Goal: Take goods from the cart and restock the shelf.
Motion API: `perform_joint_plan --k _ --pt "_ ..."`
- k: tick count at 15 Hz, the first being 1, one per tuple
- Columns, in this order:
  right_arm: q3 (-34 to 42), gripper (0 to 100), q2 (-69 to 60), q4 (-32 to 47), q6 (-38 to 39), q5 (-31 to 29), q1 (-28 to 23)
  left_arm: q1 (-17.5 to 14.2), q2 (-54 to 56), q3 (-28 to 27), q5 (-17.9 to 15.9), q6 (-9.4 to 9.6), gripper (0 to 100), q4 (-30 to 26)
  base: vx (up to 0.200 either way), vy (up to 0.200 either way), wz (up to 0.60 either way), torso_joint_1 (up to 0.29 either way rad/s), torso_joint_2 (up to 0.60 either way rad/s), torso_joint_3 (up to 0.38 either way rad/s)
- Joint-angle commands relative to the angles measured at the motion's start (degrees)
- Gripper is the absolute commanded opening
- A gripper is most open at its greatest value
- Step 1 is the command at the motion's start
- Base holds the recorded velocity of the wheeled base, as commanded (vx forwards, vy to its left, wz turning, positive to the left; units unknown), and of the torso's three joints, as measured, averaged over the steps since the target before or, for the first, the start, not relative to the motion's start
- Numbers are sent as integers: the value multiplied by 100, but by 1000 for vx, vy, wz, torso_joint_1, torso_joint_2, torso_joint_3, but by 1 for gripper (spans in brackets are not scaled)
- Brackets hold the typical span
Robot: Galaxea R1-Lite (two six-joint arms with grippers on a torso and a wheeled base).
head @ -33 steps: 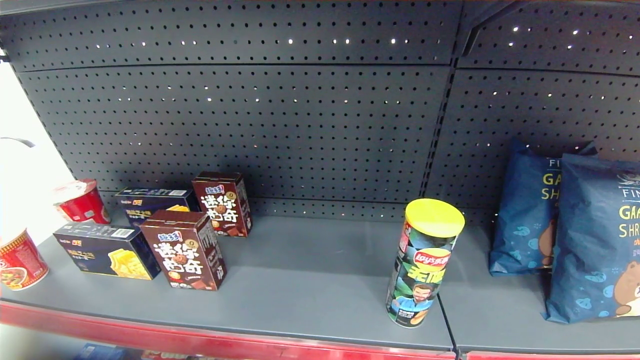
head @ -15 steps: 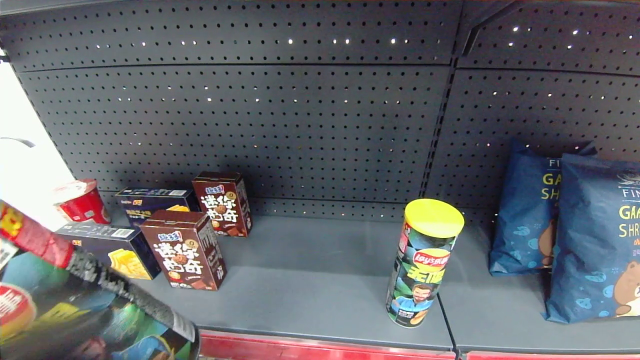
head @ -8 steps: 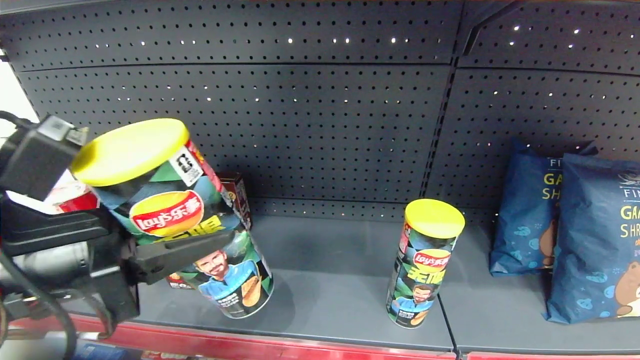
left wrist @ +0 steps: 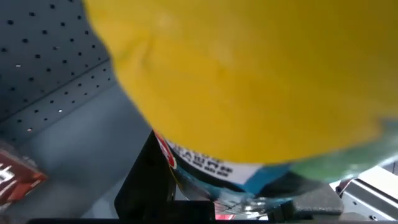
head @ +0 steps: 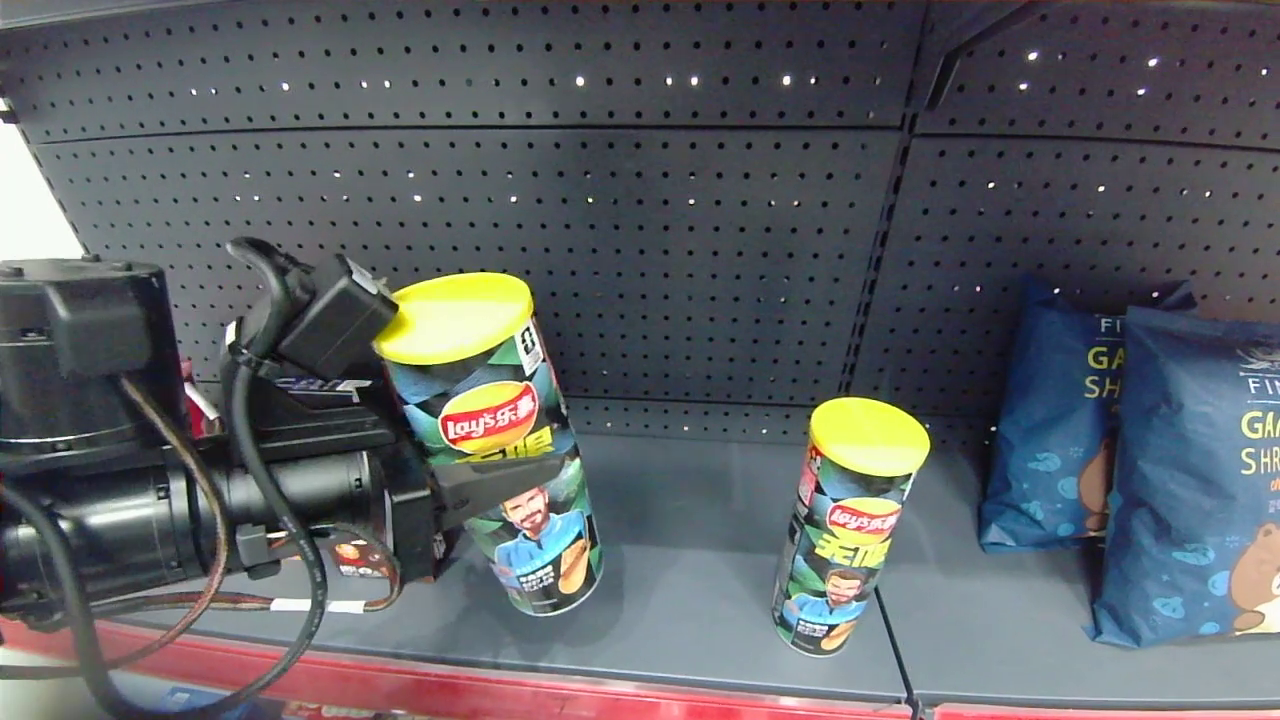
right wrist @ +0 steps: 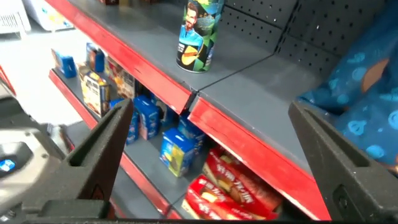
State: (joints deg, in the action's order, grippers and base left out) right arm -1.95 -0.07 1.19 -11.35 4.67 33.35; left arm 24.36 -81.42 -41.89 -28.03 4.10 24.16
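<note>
The jaws of the left gripper (head: 492, 470) are clenching around the middle of a chip can (head: 487, 415). One dark finger (head: 500, 487) is lying across the front of its label, and the other is hidden behind it. The can is leaning, with its yellow lid (head: 455, 316) tipped back toward the arm and its base hanging right at the grey shelf (head: 690, 570); whether the base is touching the board cannot be told. The left arm is lying level, coming in from the robot's left, with the wrist low over the shelf's front. A second can (head: 850, 525) is standing upright to the right, well apart from the held one, near the red front edge. Blue bags (head: 1190, 470) are leaning against the pegboard further right. The right gripper (right wrist: 217, 168) is hanging out in front of the shelf's red edge, its jaws spread wide and gripping nothing.
</note>
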Motion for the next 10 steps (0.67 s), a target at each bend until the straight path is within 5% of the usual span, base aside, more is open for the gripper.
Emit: perform_joint_plan --k 1,10 --pt "2 100 7 -5 397 -1 4 43 -260 -56 16 3 0 10 0 0 0 0 0 0" --pt "2 100 7 4 458 43 22 122 -331 23 509 12 0 291 0 0 0 0 0 0"
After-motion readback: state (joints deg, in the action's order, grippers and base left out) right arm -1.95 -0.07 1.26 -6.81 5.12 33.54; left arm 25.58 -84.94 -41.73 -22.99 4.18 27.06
